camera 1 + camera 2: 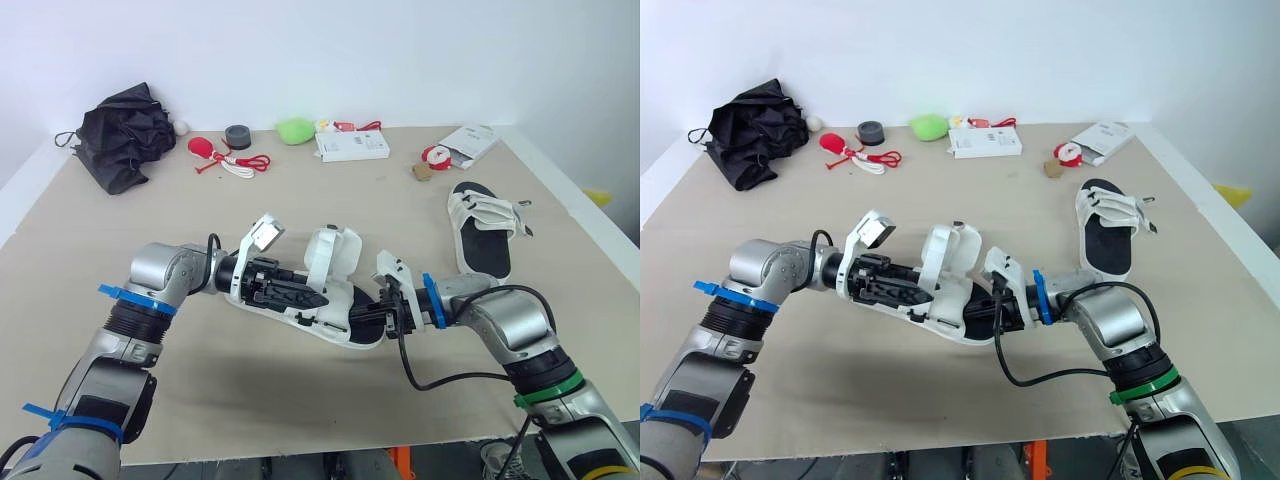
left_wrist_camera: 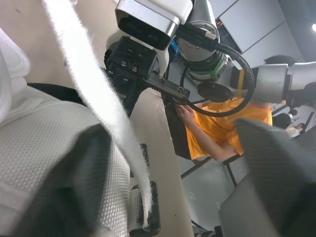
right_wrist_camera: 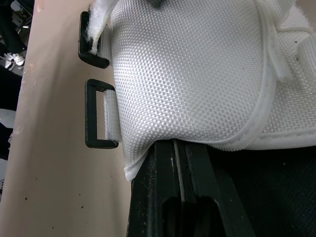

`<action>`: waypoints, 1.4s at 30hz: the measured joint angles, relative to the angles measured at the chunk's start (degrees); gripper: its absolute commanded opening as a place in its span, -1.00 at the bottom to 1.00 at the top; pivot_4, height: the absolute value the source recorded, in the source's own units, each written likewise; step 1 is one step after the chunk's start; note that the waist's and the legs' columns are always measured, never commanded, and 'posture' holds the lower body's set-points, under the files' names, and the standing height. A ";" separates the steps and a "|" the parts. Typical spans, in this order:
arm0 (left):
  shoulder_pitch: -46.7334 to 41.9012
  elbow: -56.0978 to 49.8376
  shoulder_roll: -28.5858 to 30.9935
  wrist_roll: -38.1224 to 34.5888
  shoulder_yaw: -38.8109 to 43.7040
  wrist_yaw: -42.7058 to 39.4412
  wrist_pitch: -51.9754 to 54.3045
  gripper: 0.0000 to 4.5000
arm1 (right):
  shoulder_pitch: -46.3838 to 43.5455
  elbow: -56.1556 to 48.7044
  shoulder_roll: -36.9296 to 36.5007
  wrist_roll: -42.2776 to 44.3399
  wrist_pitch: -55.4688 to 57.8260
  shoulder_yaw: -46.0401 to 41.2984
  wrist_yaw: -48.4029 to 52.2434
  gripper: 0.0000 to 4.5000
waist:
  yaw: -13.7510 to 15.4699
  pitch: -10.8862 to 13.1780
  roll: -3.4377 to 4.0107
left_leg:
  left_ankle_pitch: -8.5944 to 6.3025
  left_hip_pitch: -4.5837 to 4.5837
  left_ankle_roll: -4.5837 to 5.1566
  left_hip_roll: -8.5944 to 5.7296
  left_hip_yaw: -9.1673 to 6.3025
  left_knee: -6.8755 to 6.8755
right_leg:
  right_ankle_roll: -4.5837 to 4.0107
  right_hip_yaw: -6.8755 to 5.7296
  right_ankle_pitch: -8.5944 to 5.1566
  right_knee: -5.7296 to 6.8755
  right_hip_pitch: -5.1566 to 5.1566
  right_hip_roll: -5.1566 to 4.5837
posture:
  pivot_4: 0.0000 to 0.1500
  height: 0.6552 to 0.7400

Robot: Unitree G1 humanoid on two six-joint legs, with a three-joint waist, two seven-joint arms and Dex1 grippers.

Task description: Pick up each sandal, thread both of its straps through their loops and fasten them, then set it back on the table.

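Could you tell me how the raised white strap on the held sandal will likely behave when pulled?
The strap probably has some stiffness, since it stands up off the sandal unsupported. Its woven fabric should still bend, and its fuzzy end may snag in the black loop.

Robot lab, prob: bare white walls (image 1: 400, 50), prop-strewn table (image 1: 300, 200) (seated person (image 2: 217, 128) nearby).

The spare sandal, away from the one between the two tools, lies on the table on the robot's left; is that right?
Not quite: the spare sandal lies on the table on the robot's right, as the left eye view shows. The other sandal is indeed between the left tool and the right tool.
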 measured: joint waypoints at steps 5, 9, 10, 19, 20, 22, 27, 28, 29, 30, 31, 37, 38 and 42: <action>0.00 0.01 0.06 0.38 -0.21 -0.04 -1.13 -0.93 | 0.00 0.00 0.01 0.05 0.02 0.00 0.01 -1.00 | 0.00 0.00 0.00 | 0.00 0.00 0.00 0.01 0.00 -0.01 | -0.02 0.00 -0.01 0.00 -0.01 0.02 | 1.00 1.00; 0.25 -0.07 0.31 0.61 -0.83 -0.46 -2.16 -0.93 | 0.00 0.00 0.01 0.05 0.02 0.00 0.01 -1.00 | 0.00 0.00 0.00 | 0.00 0.00 0.00 0.01 0.00 -0.01 | -0.02 0.00 -0.01 0.00 -0.01 0.01 | 1.00 1.00; 0.77 -1.12 1.03 1.70 -2.00 -1.17 -4.44 -0.93 | 0.00 0.00 0.05 0.05 0.01 0.01 0.02 -1.00 | -0.02 0.00 0.00 | 0.00 0.01 0.00 0.01 0.02 -0.01 | -0.02 0.02 -0.01 0.00 -0.01 0.01 | 1.00 1.00; 4.49 -5.80 5.18 7.78 -7.96 -4.73 -14.92 -0.93 | -0.42 0.45 0.54 0.05 -0.03 0.04 0.19 -1.00 | 0.01 0.00 0.00 | 0.00 0.02 0.00 0.02 0.03 -0.03 | -0.09 0.04 -0.04 0.06 -0.05 0.02 | 1.00 1.00; 4.67 -5.88 5.17 7.91 -8.00 -4.72 -15.64 -0.93 | -0.42 0.51 0.54 0.05 -0.03 0.04 0.22 -1.00 | 0.01 0.00 0.00 | 0.00 0.01 0.00 0.02 0.04 -0.03 | -0.09 0.04 -0.04 0.06 -0.05 0.02 | 1.00 1.00; 5.03 -5.94 5.01 8.21 -7.99 -4.67 -16.86 -0.93 | -0.43 0.73 0.58 0.05 -0.10 0.04 0.31 -1.00 | 0.01 0.00 0.00 | 0.00 0.01 0.00 0.02 0.05 -0.03 | -0.09 0.04 -0.04 0.06 -0.05 0.01 | 1.00 1.00; 6.41 -7.31 5.12 8.30 -7.84 -4.66 -18.66 -0.84 | -0.50 0.77 0.71 0.04 -0.24 0.05 0.35 -1.00 | 0.01 0.00 0.00 | 0.00 0.01 0.00 0.02 0.05 -0.03 | -0.10 0.04 -0.05 0.06 -0.05 0.02 | 1.00 1.00; 6.56 -7.44 5.14 8.23 -7.82 -4.66 -18.66 -0.70 | -0.57 0.77 0.73 0.03 -0.26 0.05 0.34 -1.00 | 0.03 0.00 0.00 | 0.00 0.01 0.00 0.02 0.05 -0.03 | -0.10 0.04 -0.05 0.06 -0.05 0.02 | 1.00 1.00; 6.67 -7.75 5.21 8.00 -7.82 -4.79 -18.42 -0.58 | -0.58 0.83 0.73 0.01 -0.25 0.06 0.34 -1.00 | 0.04 0.00 0.00 | 0.00 0.01 0.00 0.02 0.05 -0.03 | -0.09 0.03 -0.05 0.06 -0.05 0.02 | 1.00 1.00; 6.71 -8.55 5.40 7.54 -7.80 -5.23 -18.09 -0.36 | -0.58 0.95 0.73 -0.02 -0.24 0.06 0.31 -1.00 | 0.04 0.00 0.00 | 0.00 0.00 0.00 0.01 0.06 -0.03 | -0.09 0.04 -0.05 0.06 -0.05 0.01 | 1.00 1.00; 6.72 -9.30 5.59 7.26 -7.73 -5.44 -17.85 -0.14 | -0.58 1.01 0.73 -0.04 -0.25 0.06 0.30 -1.00 | 0.04 0.00 0.00 | 0.00 0.01 0.00 0.01 0.06 -0.03 | -0.09 0.04 -0.04 0.06 -0.05 0.00 | 1.00 1.00; 6.70 -12.34 5.90 5.25 -5.98 -4.56 -15.40 0.25 | -0.59 1.05 0.99 -0.22 -0.28 0.06 -0.03 -1.00 | 0.02 0.00 0.00 | 0.00 0.02 0.00 0.02 0.08 -0.01 | -0.04 0.06 -0.02 0.07 -0.05 0.01 | 1.00 1.00; 6.70 -12.38 6.30 5.24 -5.97 -4.58 -15.48 0.25 | -0.59 1.05 1.07 -0.22 -0.28 0.06 -0.04 -1.00 | 0.00 0.00 0.00 | 0.00 0.02 0.00 0.03 0.08 -0.01 | -0.05 0.06 -0.02 0.07 -0.06 0.03 | 1.00 1.00; 6.39 -12.61 10.15 5.67 -5.14 -6.12 -17.76 0.25 | -0.61 1.06 1.33 -0.23 -0.28 0.07 -0.04 -1.00 | -0.02 0.00 0.00 | 0.00 0.02 0.00 0.07 0.06 -0.04 | -0.13 0.04 -0.07 0.12 -0.09 0.09 | 1.00 1.00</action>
